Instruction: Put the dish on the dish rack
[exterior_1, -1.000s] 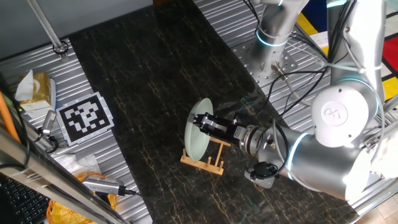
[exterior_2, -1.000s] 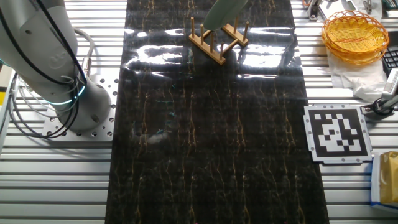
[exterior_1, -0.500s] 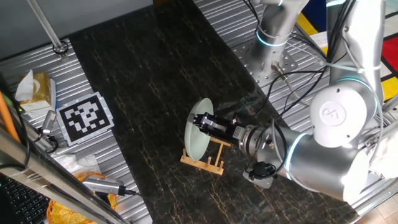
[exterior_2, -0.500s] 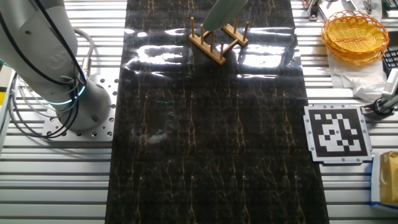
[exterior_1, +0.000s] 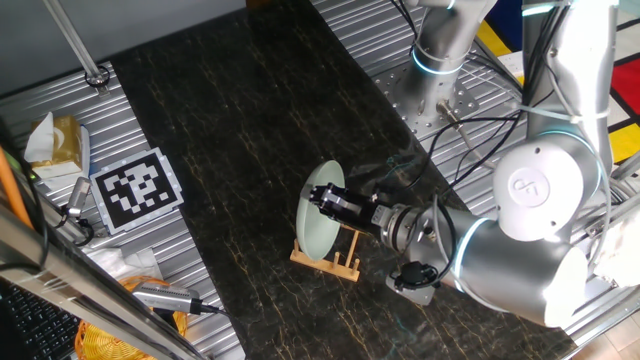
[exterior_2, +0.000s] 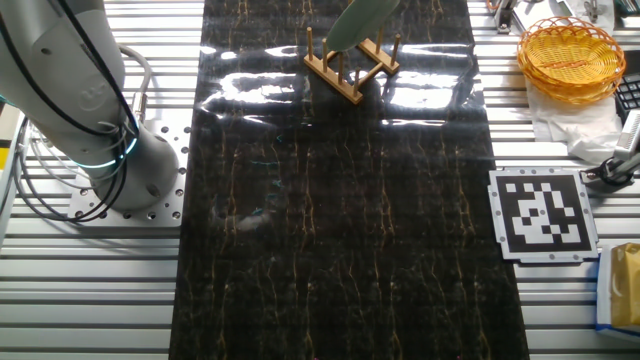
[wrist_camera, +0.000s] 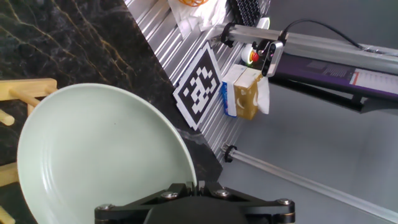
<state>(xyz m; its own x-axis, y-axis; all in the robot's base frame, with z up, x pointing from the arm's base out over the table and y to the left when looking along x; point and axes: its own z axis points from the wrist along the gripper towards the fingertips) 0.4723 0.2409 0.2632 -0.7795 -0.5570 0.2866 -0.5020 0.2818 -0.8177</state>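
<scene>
The gripper (exterior_1: 326, 197) has moved down a little toward the dish rack (exterior_1: 328, 255). The dish (exterior_1: 317, 210) it holds has gone lower with it

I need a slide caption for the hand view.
Gripper holds the mint-green dish by its rim, upright at the wooden dish rack.

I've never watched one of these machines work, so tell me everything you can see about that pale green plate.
The dish is a round, shallow, pale mint-green plate, plain and glossy, with a raised rim. It stands nearly on edge, lower rim down among the pegs of the small light-wood dish rack on the dark marbled mat. The gripper meets it at the rim; the hand view shows the rim reaching the fingertips, but not clearly whether they clamp it.
</scene>
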